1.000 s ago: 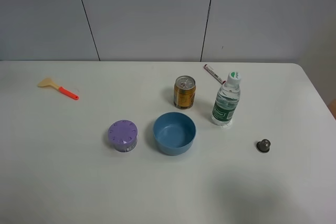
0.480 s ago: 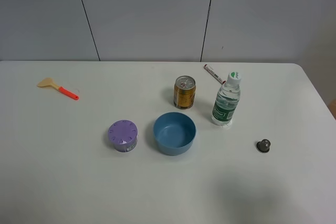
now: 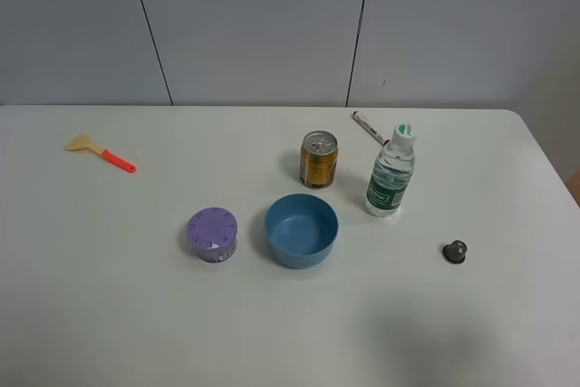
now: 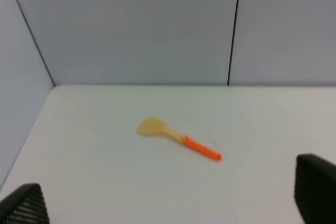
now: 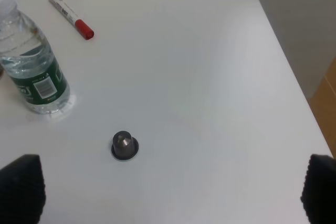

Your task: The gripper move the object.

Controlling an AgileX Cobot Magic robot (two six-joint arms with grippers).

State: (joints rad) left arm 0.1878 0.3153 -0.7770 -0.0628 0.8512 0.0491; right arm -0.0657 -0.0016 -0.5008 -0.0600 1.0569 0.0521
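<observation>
Nothing on bench (image 3: 109,314) shifted since a second ago; no arm in high view. Bottle (image 3: 391,172) upright right of centre, just right of gold can (image 3: 318,159), marker (image 3: 369,126) behind it near far edge. Blue bowl (image 3: 301,229) in front of can, purple tub (image 3: 212,235) to its left. Small dark knob (image 3: 454,251) in front-right of bottle. Spatula (image 3: 99,152) far left. Left claw (image 4: 168,203) spread wide, empty, facing spatula (image 4: 177,138). Right claw (image 5: 168,187) likewise spread, empty, hanging above knob (image 5: 125,145), bottle (image 5: 31,72) beside.
</observation>
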